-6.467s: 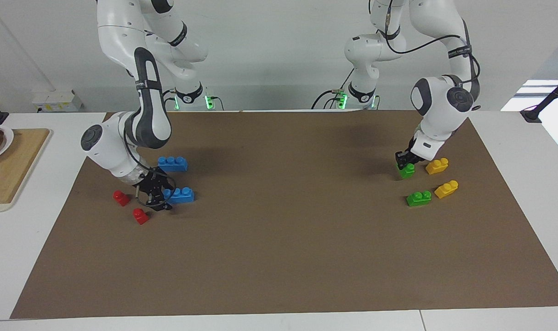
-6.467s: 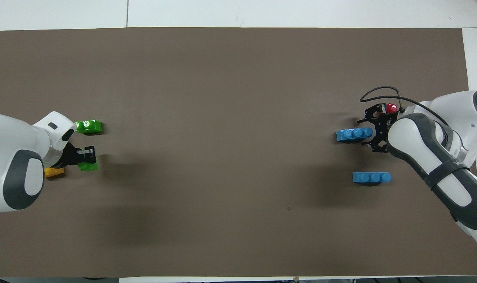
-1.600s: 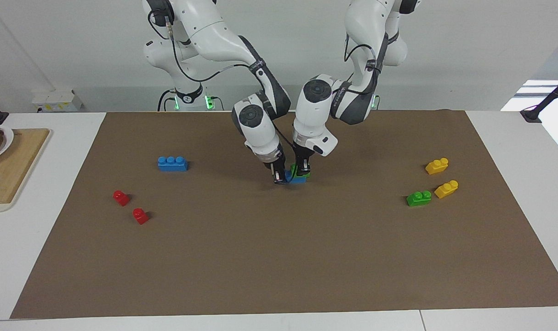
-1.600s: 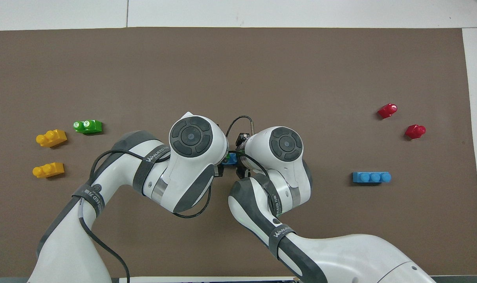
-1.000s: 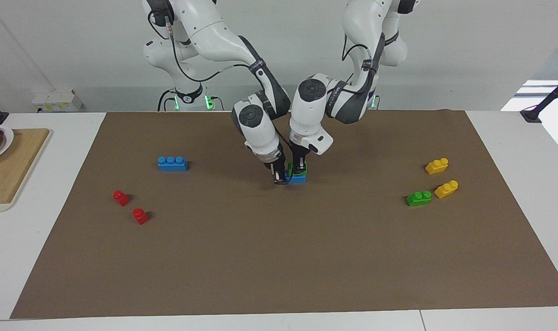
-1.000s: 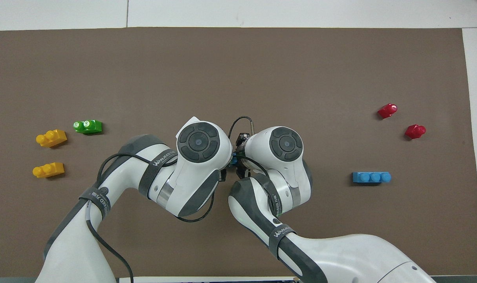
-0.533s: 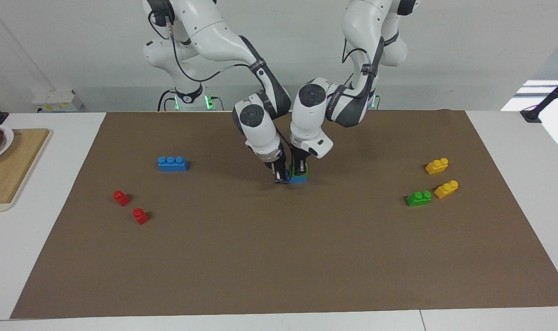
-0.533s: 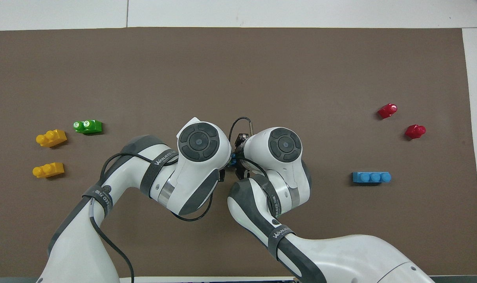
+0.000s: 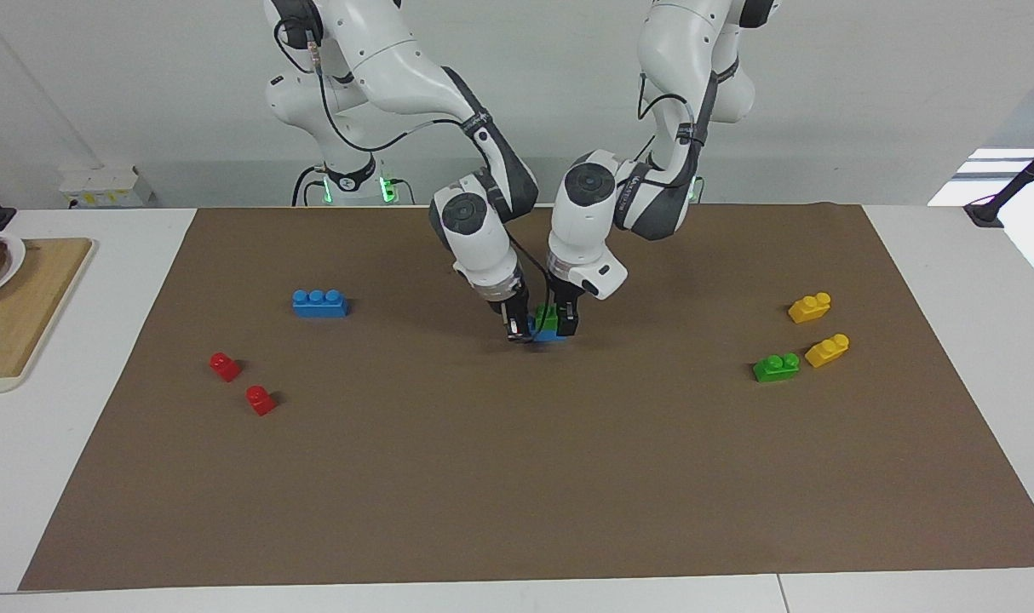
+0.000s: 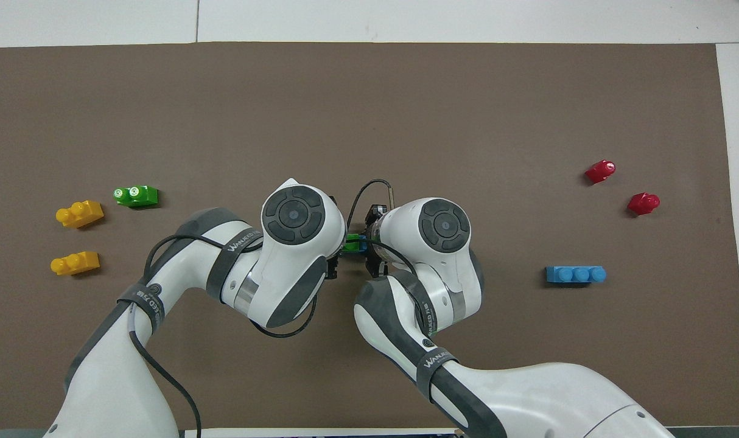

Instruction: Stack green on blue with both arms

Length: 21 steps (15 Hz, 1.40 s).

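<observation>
A robotics lab: two white arms (image 9: pixel 415 77) bolted at a white table (image 9: pixel 951 281) covered by brown paper (image 9: pixel 517 477).

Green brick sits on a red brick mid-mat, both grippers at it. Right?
Not quite: the facing view shows the green brick on a blue brick, not a red one. The rest holds: the stack is mid-mat, with the left gripper and right gripper both at it.
</observation>
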{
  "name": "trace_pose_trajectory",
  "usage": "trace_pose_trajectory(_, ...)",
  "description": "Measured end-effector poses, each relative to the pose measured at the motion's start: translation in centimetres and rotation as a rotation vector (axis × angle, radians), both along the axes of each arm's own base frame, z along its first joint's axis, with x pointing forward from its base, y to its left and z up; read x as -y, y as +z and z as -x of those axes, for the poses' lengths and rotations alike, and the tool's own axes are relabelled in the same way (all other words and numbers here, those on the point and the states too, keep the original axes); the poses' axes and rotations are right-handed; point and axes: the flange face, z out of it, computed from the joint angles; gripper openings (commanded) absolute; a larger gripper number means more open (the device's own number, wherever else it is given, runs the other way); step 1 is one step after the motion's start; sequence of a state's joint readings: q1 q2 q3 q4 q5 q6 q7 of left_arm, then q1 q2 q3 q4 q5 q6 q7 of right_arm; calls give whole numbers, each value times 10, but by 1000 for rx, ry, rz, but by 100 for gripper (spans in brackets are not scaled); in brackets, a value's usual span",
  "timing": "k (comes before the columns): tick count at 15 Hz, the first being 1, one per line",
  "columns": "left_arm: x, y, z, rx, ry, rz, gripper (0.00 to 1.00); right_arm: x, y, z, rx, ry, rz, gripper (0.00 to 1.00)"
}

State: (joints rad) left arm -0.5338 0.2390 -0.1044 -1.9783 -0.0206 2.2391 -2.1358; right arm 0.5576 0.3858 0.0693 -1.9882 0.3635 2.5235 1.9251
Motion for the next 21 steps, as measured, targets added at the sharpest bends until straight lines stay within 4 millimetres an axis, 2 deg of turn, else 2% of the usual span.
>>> trace_pose_trajectory(1,-7,8,-8,8,17,5,100,0,0,0,0,-1,0,8)
trace_pose_trajectory(2,-17,19,-16,15,36,8,100,1,0,-1,0,-2,0,34)
trace_pose_trajectory(4,-43,44,-30,21,52,6,100,4,0,-3,1,-8,1,77)
trace_pose_trajectory(6,-77,70,-38,15,-3,-7,100,7,0,-5,3,-15,2,88)
trace_pose_trajectory(9,-134,101,-45,-9,-113,-27,100,19,8,-18,11,-39,-4,92)
trace_pose_trajectory(11,-177,117,-52,-9,-181,-30,100,26,23,-28,12,-51,-14,94)
trace_pose_trajectory(14,-264,146,-61,17,-294,-31,100,45,59,-45,22,-79,-34,96)
trace_pose_trajectory(16,-327,170,-58,54,-399,-40,100,66,89,-59,28,-102,-48,96)
trace_pose_trajectory(17,-351,178,-55,60,-452,-45,100,76,103,-65,31,-103,-53,96)
trace_pose_trajectory(19,-381,183,-50,60,-565,-49,100,96,131,-75,47,-58,-60,96)
trace_pose_trajectory(21,-387,182,-48,49,-684,-45,100,115,156,-83,95,63,-60,96)
